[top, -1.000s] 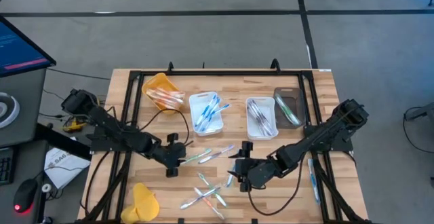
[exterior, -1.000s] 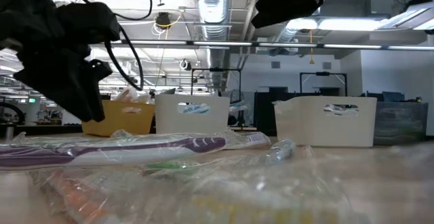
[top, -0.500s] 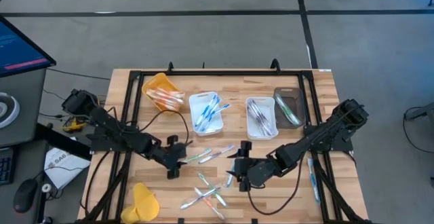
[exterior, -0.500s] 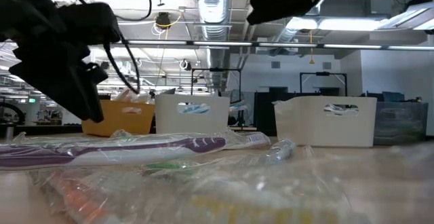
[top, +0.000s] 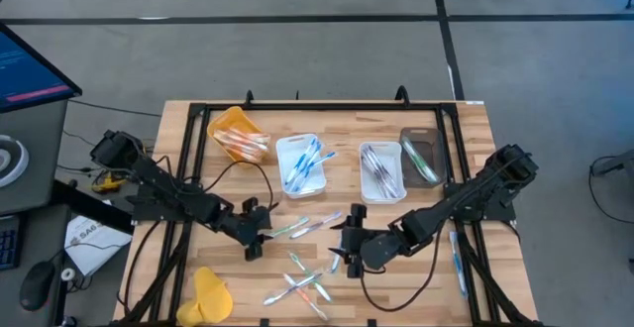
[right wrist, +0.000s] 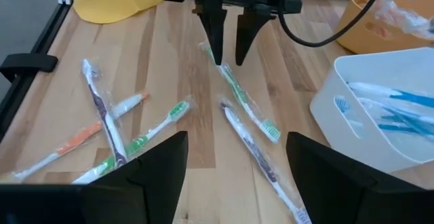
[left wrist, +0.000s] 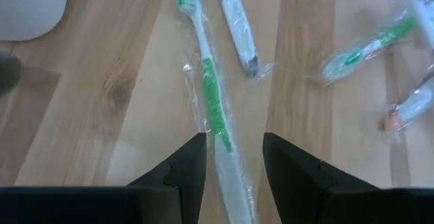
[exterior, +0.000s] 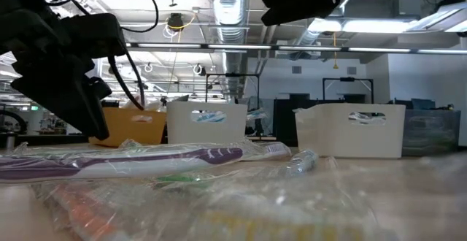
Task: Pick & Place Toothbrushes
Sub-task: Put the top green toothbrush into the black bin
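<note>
Left gripper (left wrist: 232, 161), fingers parted, straddles the wrapped green-and-white plastic toothbrush (left wrist: 211, 102) mid-table; slippery wrap could let it skid sideways from the pinch; the right gripper (right wrist: 235, 153) waits wide.

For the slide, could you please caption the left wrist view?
Left tool open, straddling a wrapped green toothbrush on the wooden table.

On your desk (top: 178, 129), an orange tray (top: 234, 124) sits at eleven o'clock, two white trays (top: 282, 149) at twelve, a dark tray (top: 421, 139) at one.
</note>
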`<state>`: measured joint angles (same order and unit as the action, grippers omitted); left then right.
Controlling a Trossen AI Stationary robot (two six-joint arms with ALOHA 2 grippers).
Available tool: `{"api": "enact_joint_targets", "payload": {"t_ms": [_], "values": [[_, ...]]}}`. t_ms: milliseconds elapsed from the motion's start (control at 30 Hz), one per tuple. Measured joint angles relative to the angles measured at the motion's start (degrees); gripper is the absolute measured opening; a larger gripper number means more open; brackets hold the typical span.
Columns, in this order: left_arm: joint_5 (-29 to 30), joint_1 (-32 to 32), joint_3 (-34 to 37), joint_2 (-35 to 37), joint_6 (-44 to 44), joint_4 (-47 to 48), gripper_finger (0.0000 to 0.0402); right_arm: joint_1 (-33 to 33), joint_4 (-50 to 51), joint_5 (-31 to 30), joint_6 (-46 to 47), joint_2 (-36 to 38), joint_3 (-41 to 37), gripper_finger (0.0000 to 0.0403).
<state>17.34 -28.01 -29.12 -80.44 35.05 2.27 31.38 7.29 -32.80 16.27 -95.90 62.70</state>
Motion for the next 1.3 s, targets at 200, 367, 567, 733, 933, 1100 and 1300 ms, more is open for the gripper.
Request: {"api": "enact_joint_targets", "payload": {"t_ms": [200,367,567,733,933,1100,1300], "values": [[-0.06,-0.08,0.00,0.00,0.00,-0.82,0.0132,0.47,-0.02,0.00,1.76,0.00,0.00,0.0245],[-0.15,-0.26,0.00,0.00,-0.02,-1.19,0.0131,0.39,-0.02,0.00,1.76,0.00,0.00,0.0245],[-0.13,-0.63,1.33,0.02,0.06,-2.74,0.0130,-0.07,-0.02,0.00,1.76,0.00,0.00,0.0245],[0.27,-0.61,5.55,0.02,1.26,-10.48,0.0130,-0.05,-0.01,0.00,1.27,0.00,0.00,0.0245],[0.33,-0.61,9.69,0.02,1.42,-19.77,0.0130,-0.07,-0.02,0.00,1.14,0.00,0.00,0.0245],[0.35,-0.61,10.29,0.02,1.04,-21.72,0.0130,-0.07,-0.02,0.00,1.14,0.00,0.00,0.0245],[0.44,-0.61,10.29,0.02,-0.38,-21.86,0.0130,-0.07,-0.02,0.00,1.14,0.00,0.00,0.0245]]}}
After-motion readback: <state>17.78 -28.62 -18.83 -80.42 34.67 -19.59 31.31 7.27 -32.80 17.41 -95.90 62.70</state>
